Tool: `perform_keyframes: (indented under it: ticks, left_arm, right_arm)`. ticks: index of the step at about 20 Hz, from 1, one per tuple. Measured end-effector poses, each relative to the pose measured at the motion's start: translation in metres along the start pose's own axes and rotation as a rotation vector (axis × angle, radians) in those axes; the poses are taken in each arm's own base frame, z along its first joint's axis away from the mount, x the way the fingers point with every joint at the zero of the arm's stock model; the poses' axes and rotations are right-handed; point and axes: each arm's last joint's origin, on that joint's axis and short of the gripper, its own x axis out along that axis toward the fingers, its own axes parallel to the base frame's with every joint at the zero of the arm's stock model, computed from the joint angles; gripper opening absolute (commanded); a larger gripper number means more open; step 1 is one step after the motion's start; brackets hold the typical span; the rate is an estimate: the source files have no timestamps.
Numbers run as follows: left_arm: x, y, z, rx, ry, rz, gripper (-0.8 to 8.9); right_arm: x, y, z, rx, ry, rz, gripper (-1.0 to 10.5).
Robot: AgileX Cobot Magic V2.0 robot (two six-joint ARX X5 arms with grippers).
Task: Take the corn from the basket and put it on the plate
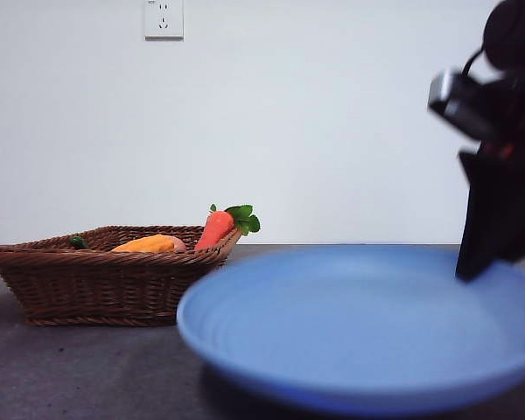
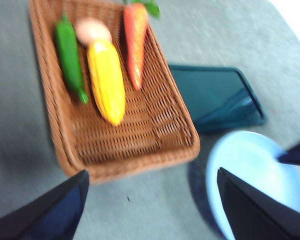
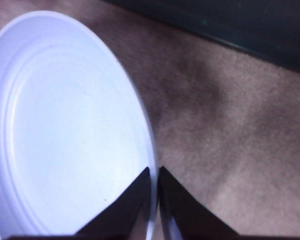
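The yellow corn point(image 2: 106, 82) lies in the brown wicker basket point(image 2: 140, 145), between a green vegetable and a carrot. In the front view the corn point(image 1: 149, 245) only peeks over the rim of the basket point(image 1: 96, 284). My left gripper point(image 2: 152, 172) hangs open above the table just off the basket's near rim, holding nothing. The light-blue plate point(image 1: 359, 350) sits beside the basket. My right gripper point(image 3: 154, 175) is shut on the rim of the plate point(image 3: 65, 125), at its right edge in the front view point(image 1: 472, 267).
A carrot point(image 2: 135, 40), a green vegetable point(image 2: 70, 55) and a small tan-pink round item point(image 2: 92, 30) share the basket with the corn. A dark flat tray point(image 2: 215, 95) lies on the table past the basket and the plate point(image 2: 250, 170).
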Motion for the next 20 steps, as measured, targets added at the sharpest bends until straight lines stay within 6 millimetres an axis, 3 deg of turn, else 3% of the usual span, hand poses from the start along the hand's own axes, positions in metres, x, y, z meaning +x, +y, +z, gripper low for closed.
perform_keyframes:
  ticks: [6,10,15,20]
  left_arm:
    - [0.039,-0.007,0.039,0.050,0.075,0.077,4.15]
    - [0.083,-0.015,0.065,0.099,0.130,0.138,4.15]
    - [0.147,-0.017,0.086,0.126,0.240,0.215,4.15]
    - [0.210,-0.009,0.087,0.145,0.353,0.264,4.15]
  right_arm:
    - [-0.058,0.025,-0.009,-0.058,-0.154,0.005,0.0]
    - [-0.090,0.038,-0.010,-0.083,-0.270,0.005,0.0]
    - [-0.116,0.050,-0.013,-0.100,-0.347,-0.049,0.0]
    - [-0.120,0.050,-0.017,-0.090,-0.348,-0.071,0.0]
